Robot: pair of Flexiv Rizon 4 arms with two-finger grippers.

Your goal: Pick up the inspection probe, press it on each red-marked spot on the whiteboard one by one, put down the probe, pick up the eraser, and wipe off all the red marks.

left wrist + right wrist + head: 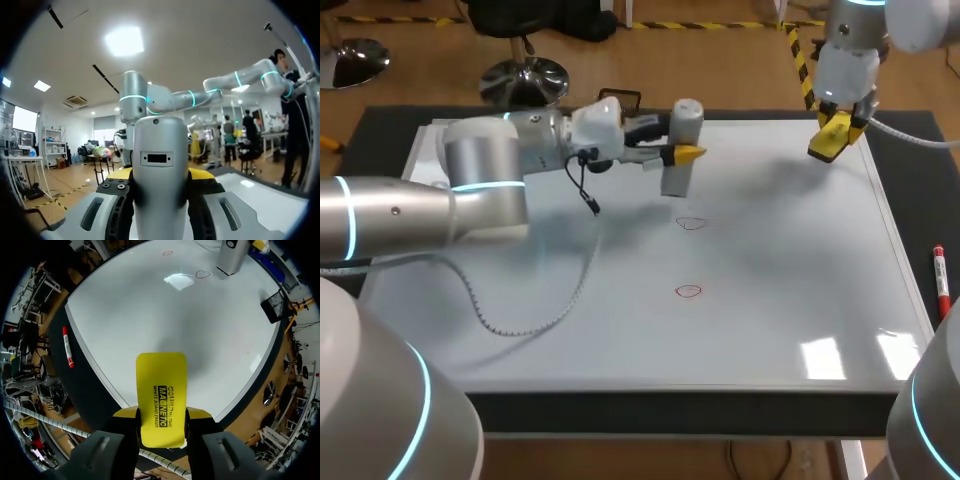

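Grip check: my left gripper [680, 153] clamps the grey cylindrical plastic inspection probe [160, 165] at mid-body, upper middle of the head view, up-frame of the upper red ring [691, 223]. The probe looks rigid, light and smooth, so it may slip. My right gripper [837, 128] pinches the yellow rectangular eraser [161, 395], upper right.

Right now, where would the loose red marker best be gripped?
Probably mid-barrel, from straight above, fingers closing across its width: the red marker lies flat on the dark mat, parallel to the right edge of the whiteboard.
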